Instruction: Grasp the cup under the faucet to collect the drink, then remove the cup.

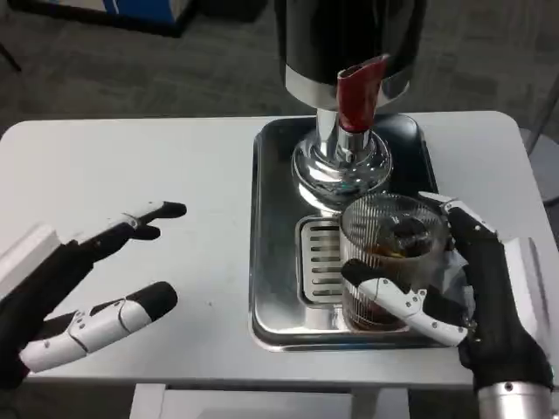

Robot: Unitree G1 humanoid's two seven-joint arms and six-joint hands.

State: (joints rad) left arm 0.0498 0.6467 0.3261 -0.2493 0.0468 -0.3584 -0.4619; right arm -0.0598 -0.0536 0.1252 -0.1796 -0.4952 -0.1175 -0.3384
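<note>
Right hand (476,292), at the lower right of the head view, is wrapped around the cup (390,257): its thumb crosses the near face of the glass low down, and the remaining fingers reach behind the far right side. Contact is firm on both sides; the cup is held.

White table (131,166) spans the full width of the view, with rounded far corners.

Drink dispenser (349,52) stands at the far centre, with a dark glossy body above, a chrome band, and a polished chrome pedestal foot resting on the tray.

Steel tray (271,262) is rectangular with a raised rim and sits right of centre on the table. A slotted drip grate (319,262) is set into its near half.

Left hand (96,288) lies at the lower left above the table, well apart from the tray. Its fingers are spread and extended toward the right, and it holds nothing.

The cup is a ribbed clear glass, upright, held above the near part of the tray at the right end of the drip grate, just in front of the dispenser foot. It holds dark liquid, roughly half full.

Red tap lever (358,92) projects from the dispenser front, directly above and beyond the cup.
</note>
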